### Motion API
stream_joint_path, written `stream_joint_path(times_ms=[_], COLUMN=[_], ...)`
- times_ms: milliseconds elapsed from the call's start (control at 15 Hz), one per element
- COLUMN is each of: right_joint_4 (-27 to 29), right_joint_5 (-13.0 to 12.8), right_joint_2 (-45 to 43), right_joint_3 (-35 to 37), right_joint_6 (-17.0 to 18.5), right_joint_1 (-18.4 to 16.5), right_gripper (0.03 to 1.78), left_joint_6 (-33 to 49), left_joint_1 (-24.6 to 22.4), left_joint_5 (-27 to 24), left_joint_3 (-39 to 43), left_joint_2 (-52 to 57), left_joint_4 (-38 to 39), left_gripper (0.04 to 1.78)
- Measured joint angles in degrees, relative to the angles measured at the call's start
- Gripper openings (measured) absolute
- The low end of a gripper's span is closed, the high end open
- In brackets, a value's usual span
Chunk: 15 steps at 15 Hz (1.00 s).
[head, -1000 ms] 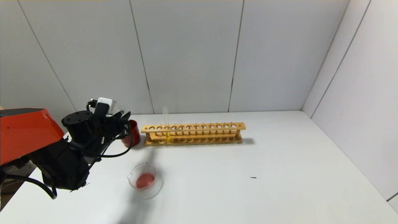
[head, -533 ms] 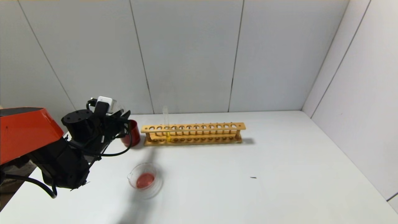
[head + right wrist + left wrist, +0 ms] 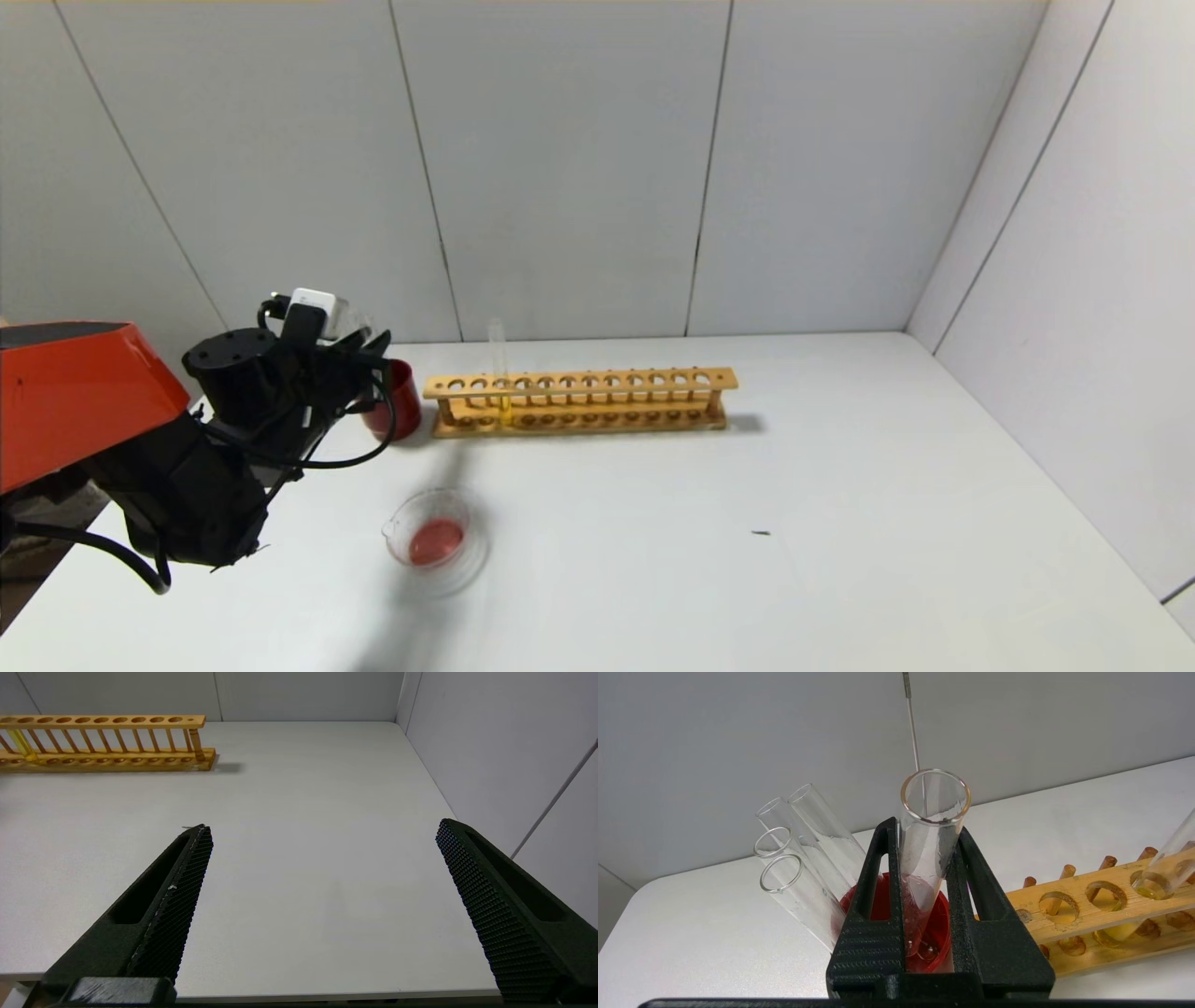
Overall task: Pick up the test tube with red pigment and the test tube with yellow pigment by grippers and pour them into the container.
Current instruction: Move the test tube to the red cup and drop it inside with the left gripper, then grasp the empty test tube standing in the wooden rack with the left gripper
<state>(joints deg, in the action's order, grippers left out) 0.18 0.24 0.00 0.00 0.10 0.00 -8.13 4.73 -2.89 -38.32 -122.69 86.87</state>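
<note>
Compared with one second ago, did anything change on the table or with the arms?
Almost nothing changed. The left end effector stays shut on the emptied test tube with red pigment, its lower end in the dark red cup; the arm has crept only very slightly. The container with red liquid, the test tube with yellow pigment and the wooden rack kept their places.

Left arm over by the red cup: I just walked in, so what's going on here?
The left gripper is shut on an emptied test tube, holding its rounded end in the red cup beside four clear tubes. The dish already holds red liquid. The yellow tube stands untouched in the wooden rack. The right gripper hangs open over bare table.
</note>
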Motion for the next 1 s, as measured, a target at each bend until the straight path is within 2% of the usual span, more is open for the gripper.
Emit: stream_joint_path(times_ms=[333, 533, 667, 867, 1000], right_joint_4=[0.00, 0.00, 0.00, 0.00, 0.00], right_joint_5=[0.00, -0.02, -0.02, 0.00, 0.00], right_joint_2=[0.00, 0.00, 0.00, 0.00, 0.00], right_joint_3=[0.00, 0.00, 0.00, 0.00, 0.00], right_joint_6=[-0.02, 0.00, 0.00, 0.00, 0.00], right_joint_1=[0.00, 0.00, 0.00, 0.00, 0.00], right_gripper=[1.75, 1.75, 1.75, 1.75, 1.75], left_joint_6=[-0.29, -0.21, -0.27, -0.27, -0.27], left_joint_1=[-0.18, -0.18, -0.24, -0.27, -0.27], left_joint_5=[0.02, 0.11, 0.05, 0.02, 0.02], left_joint_3=[0.15, 0.01, -0.10, -0.44, -0.68], left_joint_2=[-0.28, -0.50, -0.55, -0.46, -0.27], left_joint_4=[0.00, 0.00, -0.10, -0.21, -0.43], left_gripper=[0.32, 0.48, 0.72, 1.26, 1.51])
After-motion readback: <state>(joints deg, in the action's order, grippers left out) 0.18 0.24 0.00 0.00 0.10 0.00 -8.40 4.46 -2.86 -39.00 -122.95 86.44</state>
